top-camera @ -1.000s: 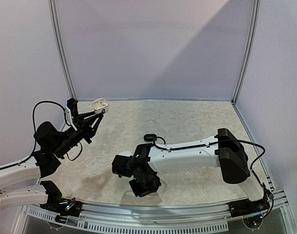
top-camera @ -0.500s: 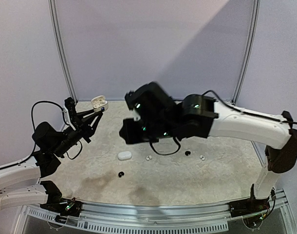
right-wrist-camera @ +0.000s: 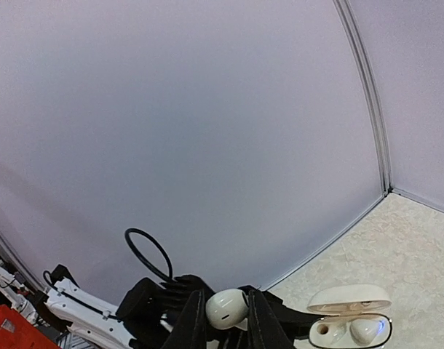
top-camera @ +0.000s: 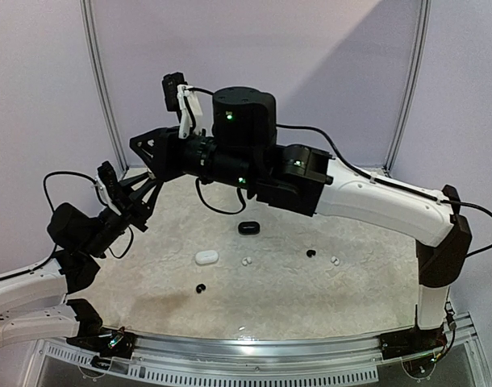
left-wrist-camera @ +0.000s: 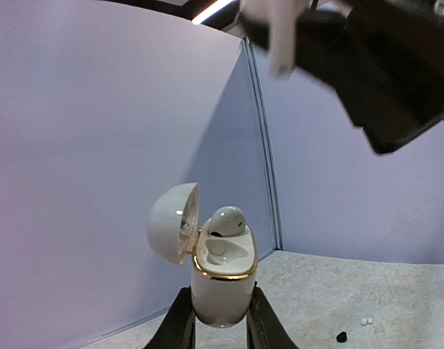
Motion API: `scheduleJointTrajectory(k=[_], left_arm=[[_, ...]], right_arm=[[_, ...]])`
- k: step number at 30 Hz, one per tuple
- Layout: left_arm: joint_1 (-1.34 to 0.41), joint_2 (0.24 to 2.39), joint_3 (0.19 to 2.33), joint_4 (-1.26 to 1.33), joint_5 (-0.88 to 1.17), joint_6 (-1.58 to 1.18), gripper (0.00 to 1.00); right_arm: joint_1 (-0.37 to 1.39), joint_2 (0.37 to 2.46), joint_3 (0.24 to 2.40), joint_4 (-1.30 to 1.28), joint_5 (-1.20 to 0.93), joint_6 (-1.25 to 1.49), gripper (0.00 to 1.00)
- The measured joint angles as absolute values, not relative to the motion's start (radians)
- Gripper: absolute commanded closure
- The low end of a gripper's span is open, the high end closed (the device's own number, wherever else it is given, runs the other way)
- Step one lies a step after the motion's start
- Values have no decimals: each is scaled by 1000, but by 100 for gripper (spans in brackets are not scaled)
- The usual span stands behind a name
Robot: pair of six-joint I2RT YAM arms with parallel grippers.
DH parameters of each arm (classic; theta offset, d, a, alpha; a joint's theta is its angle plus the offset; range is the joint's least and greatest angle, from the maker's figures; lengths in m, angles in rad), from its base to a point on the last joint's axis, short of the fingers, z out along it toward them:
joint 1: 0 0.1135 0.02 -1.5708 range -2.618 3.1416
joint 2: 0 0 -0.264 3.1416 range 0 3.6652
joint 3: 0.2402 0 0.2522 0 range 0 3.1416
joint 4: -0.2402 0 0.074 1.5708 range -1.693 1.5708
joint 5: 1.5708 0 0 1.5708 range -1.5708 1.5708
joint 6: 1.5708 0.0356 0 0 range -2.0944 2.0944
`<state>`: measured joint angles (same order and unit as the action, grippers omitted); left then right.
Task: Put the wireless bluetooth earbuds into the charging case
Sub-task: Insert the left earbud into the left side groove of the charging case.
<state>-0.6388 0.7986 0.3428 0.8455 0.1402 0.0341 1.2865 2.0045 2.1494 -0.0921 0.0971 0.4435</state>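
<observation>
Jaws of left gripper (left-wrist-camera: 217, 323) clamped on white charging case (left-wrist-camera: 220, 287); right gripper (right-wrist-camera: 227, 323) pinched on white earbud (right-wrist-camera: 226, 307). Right arm (top-camera: 375, 197) stretched across table (top-camera: 375, 306) toward left side. Charging case upright, lid open, second white bud (left-wrist-camera: 226, 220) in well; held earbud near it, apart. Black case (top-camera: 248, 228), white case (top-camera: 206, 257) on table. Loose: left white bud (top-camera: 246, 261), right white bud (top-camera: 335, 260), far black bud (top-camera: 310, 253), near black bud (top-camera: 201, 288).
</observation>
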Motion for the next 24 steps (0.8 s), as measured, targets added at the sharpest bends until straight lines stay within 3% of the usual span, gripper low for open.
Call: scheduleJointTrajectory(k=[24], left_arm=[[-634, 810, 343, 946, 174, -38, 100]], right_arm=[[1242, 2036, 2088, -35, 24, 414, 100]])
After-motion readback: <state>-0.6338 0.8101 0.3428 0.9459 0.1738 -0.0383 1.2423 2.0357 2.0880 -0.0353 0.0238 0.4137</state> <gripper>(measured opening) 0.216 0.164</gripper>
